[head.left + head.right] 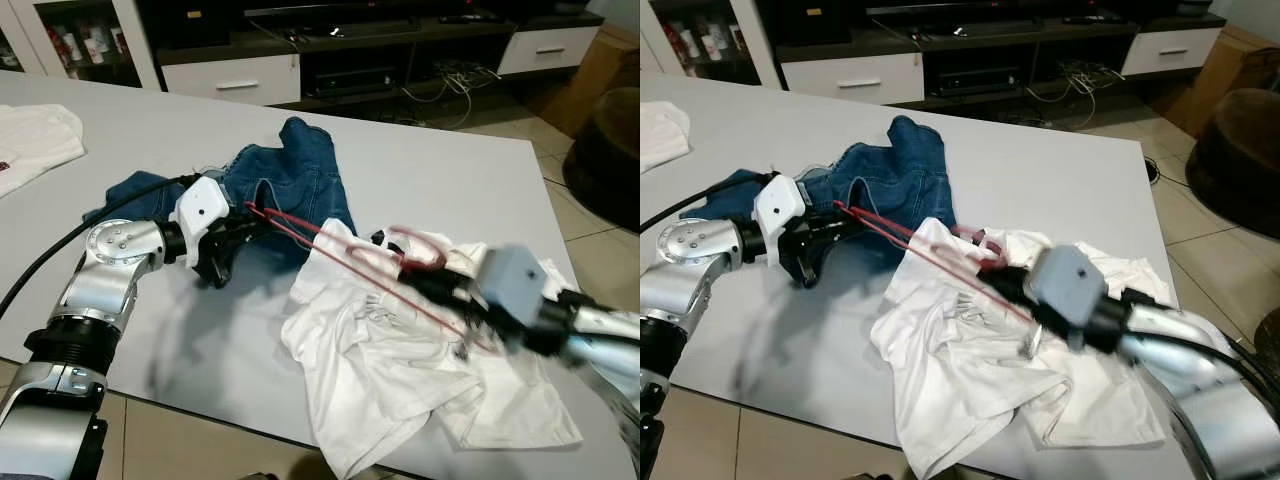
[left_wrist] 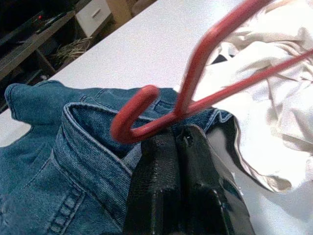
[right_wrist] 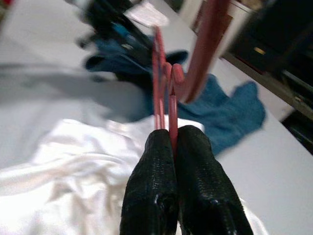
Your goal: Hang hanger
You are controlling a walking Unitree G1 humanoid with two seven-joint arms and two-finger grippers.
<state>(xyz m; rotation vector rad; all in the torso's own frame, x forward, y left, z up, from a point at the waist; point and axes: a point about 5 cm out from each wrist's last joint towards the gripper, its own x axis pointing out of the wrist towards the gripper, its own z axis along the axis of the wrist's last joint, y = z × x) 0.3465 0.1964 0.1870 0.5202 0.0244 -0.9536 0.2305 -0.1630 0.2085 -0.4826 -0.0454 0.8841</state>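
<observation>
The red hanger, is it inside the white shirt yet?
Done: the right gripper holds the thin red wire hanger, the left gripper the jeans. In hand: it hangs over the crumpled white T-shirt. Left: it isn't visibly inside the shirt, and nothing is hung up.

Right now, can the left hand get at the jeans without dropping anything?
Yes. The left hand sits right over the jeans, so nothing blocks it, and its fingers are already shut on them; only the right hand grips the red hanger.
</observation>
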